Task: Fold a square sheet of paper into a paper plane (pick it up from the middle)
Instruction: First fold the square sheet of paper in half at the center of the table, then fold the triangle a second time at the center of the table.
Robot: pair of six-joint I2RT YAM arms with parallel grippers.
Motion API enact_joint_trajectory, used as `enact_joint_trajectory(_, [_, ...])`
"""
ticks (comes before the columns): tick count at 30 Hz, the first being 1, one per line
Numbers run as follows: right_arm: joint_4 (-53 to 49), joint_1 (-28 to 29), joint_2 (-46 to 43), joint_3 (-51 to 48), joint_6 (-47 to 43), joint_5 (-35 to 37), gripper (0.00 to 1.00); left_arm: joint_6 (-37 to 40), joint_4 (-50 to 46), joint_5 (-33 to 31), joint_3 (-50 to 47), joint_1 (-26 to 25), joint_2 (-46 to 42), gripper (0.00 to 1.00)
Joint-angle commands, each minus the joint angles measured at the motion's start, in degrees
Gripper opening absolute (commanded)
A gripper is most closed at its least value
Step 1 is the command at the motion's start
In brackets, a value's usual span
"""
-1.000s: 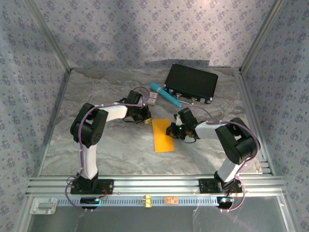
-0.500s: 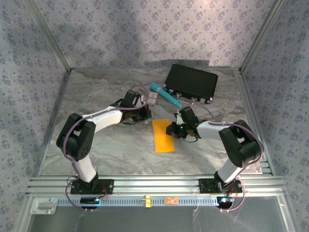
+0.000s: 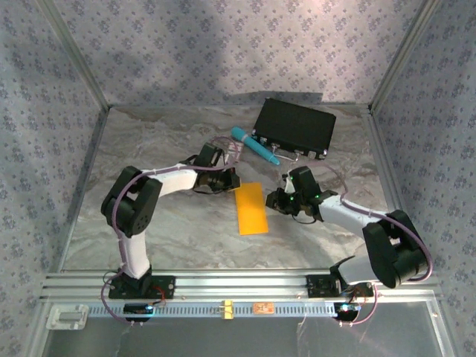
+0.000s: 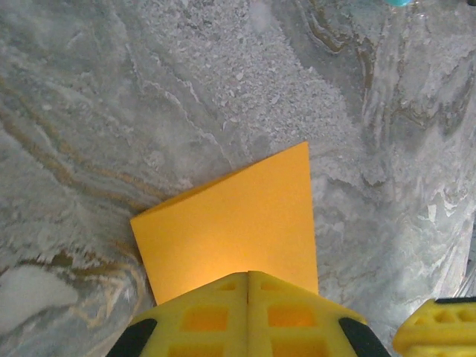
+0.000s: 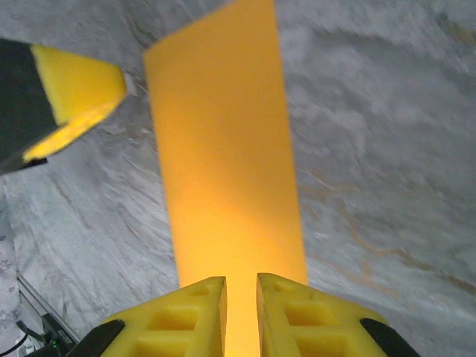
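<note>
Square sheet of paper (image 3: 251, 209) lies as a narrow strip, nearside of the black case (image 3: 294, 128). Left gripper (image 4: 248, 279) closed at its end, right gripper (image 5: 241, 286) slightly apart: we have lifted off the paper.

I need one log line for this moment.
paper: folded strip on table | left fingers: closed at paper edge | right fingers: slightly parted

Left end effector (image 4: 248, 277) closed, right end effector (image 5: 241, 281) ajar.
</note>
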Motion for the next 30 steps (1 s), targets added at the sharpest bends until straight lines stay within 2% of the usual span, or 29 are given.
enact_joint_trajectory(1, [-0.52,0.53,-0.66,-1.36,2.07,-0.93,0.19,0.06,1.31,2.25,3.11,-0.23,2.06,0.03])
enact_joint_trajectory(9, [-1.62,2.17,0.68,-2.05,2.16,-2.07,0.22,0.3,2.03,1.99,2.18,0.01,5.06,0.03])
enact_joint_trajectory(15, [-4.06,3.47,0.57,-2.69,2.64,-1.79,0.32,0.84,3.39,1.12,-1.85,0.8,6.7,0.03])
enact_joint_trajectory(22, [-6.86,4.03,-0.07,-3.97,3.33,-2.26,0.39,0.94,4.16,1.1,-4.38,1.53,6.37,0.03])
enact_joint_trajectory(30, [-4.98,4.36,1.07,-4.69,4.29,-4.39,0.4,0.64,4.29,1.34,-4.02,1.54,5.99,0.03])
